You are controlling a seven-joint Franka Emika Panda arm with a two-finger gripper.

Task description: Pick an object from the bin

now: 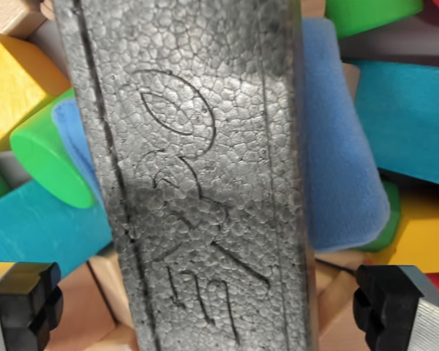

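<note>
Coloured blocks (395, 124) behind, grey foam slab (197, 175) btwn spread fingers (22, 303).

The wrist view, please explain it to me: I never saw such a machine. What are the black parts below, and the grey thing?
This picture comes from a camera on the robot arm's wrist, looking down into a bin. The two black pads at the bottom corners are the fingertips of the gripper, standing wide apart. Between them lies a long grey foam block with an embossed figure. It is not clamped. Around it lie a green cylinder, a yellow block and a blue foam piece.
</note>
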